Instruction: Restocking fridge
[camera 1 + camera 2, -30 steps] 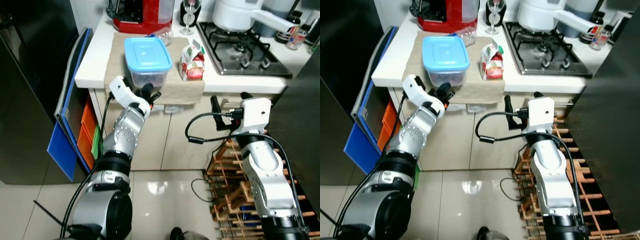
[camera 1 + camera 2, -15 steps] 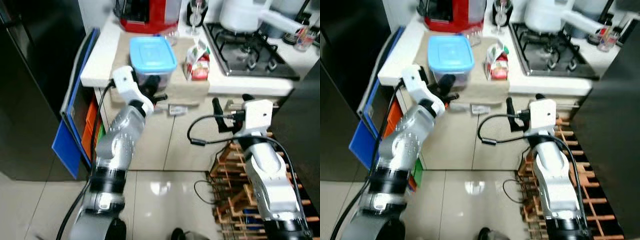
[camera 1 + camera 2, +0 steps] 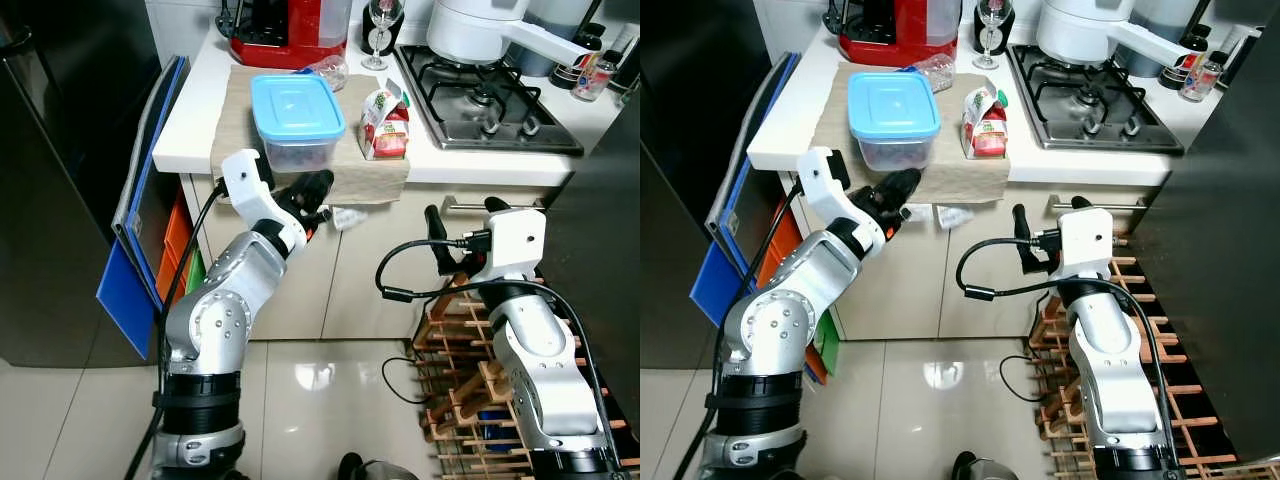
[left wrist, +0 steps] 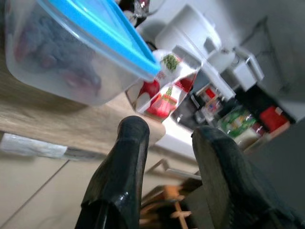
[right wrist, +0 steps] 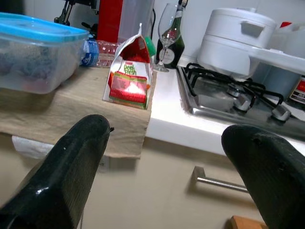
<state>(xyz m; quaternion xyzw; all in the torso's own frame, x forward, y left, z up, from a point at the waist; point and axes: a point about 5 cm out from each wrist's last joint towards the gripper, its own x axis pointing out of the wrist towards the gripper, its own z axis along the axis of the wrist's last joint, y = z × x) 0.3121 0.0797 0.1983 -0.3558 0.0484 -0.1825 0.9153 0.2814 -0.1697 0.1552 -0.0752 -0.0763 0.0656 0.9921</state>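
A clear container with a blue lid (image 3: 297, 118) stands on a beige cloth (image 3: 236, 140) on the white counter (image 3: 190, 120). A small red and white carton (image 3: 385, 125) stands to its right on the same cloth. My left gripper (image 3: 314, 188) is open and holds nothing, just above counter height in front of the container; the left wrist view looks past its fingers (image 4: 126, 162) at the container (image 4: 62, 62) and carton (image 4: 162, 90). My right gripper (image 5: 167, 143) is open wide and holds nothing, low in front of the cupboard, facing the carton (image 5: 129, 76).
A black fridge (image 3: 60, 150) stands at the left with blue boards (image 3: 130, 270) leaning beside it. A red appliance (image 3: 290, 30), a wine glass (image 3: 380, 18), a gas hob (image 3: 490, 100) and a white pot (image 3: 470, 30) fill the counter's back. A wooden rack (image 3: 460, 400) stands at the lower right.
The camera swayed forward and back. My left arm has lifted, and its gripper has shifted slightly right, just above counter height. The right arm has hardly moved.
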